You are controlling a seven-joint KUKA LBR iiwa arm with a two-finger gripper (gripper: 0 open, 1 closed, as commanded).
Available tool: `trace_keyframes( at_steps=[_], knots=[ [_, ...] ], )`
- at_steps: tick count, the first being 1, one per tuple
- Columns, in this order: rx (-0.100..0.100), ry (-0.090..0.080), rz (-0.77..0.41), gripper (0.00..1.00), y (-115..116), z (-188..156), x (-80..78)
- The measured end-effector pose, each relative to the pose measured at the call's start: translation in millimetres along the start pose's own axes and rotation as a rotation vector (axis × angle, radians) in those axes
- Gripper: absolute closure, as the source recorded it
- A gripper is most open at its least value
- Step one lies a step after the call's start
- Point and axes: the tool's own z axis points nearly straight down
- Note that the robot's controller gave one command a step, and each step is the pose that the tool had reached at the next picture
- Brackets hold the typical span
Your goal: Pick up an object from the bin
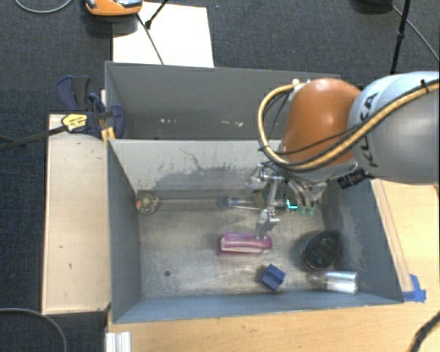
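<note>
A dark grey, rough-textured carpet floor [41, 41] lies all around the work area. Thin light-grey cables cross it: one loops at the upper left corner [41, 5], another curves along the lower left [34, 313]. An orange-and-black rounded device [113, 5] sits at the top edge. A slim black rod [399, 34] slants down at the upper right. The light is soft and even, casting no hard shadows.
</note>
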Motion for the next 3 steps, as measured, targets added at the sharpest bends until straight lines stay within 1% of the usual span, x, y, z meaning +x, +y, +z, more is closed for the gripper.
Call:
trace_keyframes(
  at_steps=[1,2,3],
  knots=[
    [0.0,-0.014,-0.221,0.0,7,93,34.0],
    [0.0,-0.019,-0.218,1.0,7,90,32.0],
    [0.002,-0.014,-0.219,1.0,-4,-69,31.9]
  ],
)
